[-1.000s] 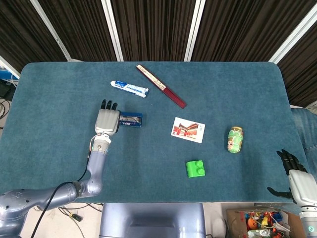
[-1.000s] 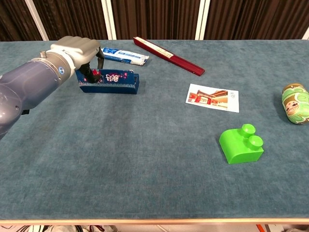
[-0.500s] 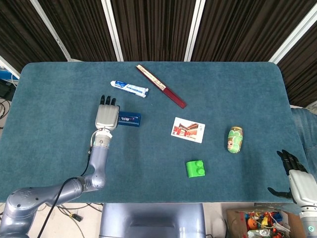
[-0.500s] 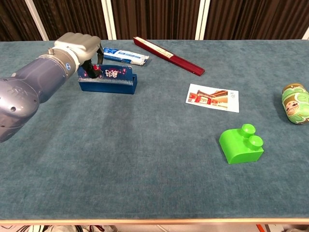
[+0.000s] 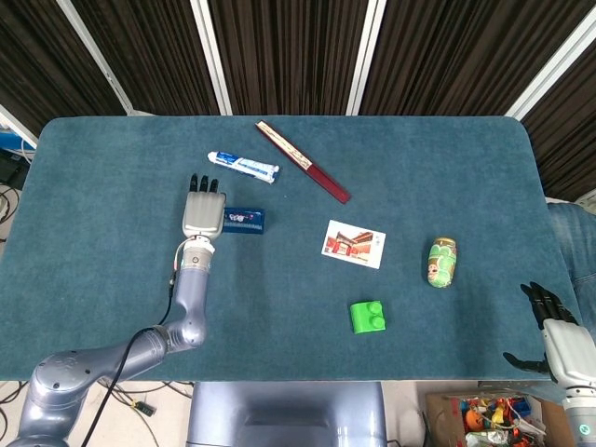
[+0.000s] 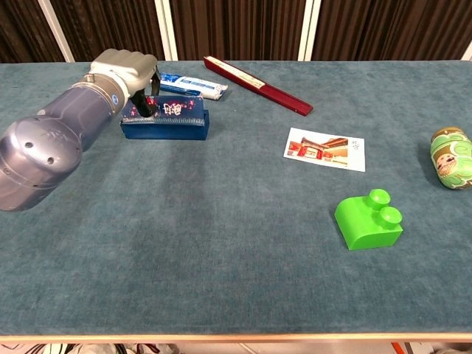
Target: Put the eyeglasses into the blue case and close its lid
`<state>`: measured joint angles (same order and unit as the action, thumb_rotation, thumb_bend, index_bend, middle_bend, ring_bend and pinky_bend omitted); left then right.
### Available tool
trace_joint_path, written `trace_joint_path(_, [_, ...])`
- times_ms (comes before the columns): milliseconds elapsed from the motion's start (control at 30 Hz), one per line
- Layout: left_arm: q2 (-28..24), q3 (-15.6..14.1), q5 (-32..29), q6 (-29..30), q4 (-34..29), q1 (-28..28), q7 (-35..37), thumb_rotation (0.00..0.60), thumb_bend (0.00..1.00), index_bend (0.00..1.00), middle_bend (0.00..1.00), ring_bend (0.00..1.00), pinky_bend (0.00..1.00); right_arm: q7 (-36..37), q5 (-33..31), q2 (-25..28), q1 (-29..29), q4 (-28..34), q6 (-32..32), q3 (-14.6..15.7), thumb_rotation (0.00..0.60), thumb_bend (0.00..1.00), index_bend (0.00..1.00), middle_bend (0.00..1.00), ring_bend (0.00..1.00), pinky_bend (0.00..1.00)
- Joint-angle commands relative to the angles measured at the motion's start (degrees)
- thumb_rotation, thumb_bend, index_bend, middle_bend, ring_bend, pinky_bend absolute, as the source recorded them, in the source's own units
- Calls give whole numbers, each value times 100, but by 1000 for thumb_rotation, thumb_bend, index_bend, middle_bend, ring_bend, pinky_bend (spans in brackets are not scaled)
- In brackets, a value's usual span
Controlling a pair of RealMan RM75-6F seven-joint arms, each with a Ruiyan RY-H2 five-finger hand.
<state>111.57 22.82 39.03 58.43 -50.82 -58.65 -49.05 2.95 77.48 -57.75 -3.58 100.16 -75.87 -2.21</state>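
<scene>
Blue case (image 6: pixel 165 118) upper left of the chest view, lid nearly down, left hand (image 6: pixel 127 68) above its left end with dark fingers (image 6: pixel 141 104) curled down onto the lid; right hand (image 5: pixel 559 335) at lower right edge of the head view, fingers spread, holding nothing; eyeglasses unseen.

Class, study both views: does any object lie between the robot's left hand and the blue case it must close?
Nothing visible does. The left hand is already at the blue case, its fingers down on the lid's left end. The toothpaste tube lies behind the case, not between them.
</scene>
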Motion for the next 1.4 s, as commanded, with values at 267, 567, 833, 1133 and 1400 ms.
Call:
trace_joint_path(267, [215,89,-58,-191,394,-141,12,600,401,451,178,67,60,-6,-23,12,-4,19,19,-1,600,155,0,0,32,177])
trace_joint_path(567, [323,114,-79,-264,583,-185,-16,600,401,273,176,67,59,10,-43,24,-7,31,42,0,600,157,0,0,32,177])
trace_joint_path(833, [394,122,47,-154,734,-228,-19,600,393,58,153,66,59,48,-49,37,-8,43,56,-1,600,159,0,0,32,177])
trace_joint_path(1133, [-170,9,330,233,-421,111,15,600,316,0,72,13,26,41,-35,29,-2,37,22,-8,600,159,0,0,32,177])
trace_joint_path(1400, [-1715,-419,660,1341,-3100,1215,8,600,262,1,7,0,0,32,97,-10,11,-33,-73,1,600,159,0,0,31,178])
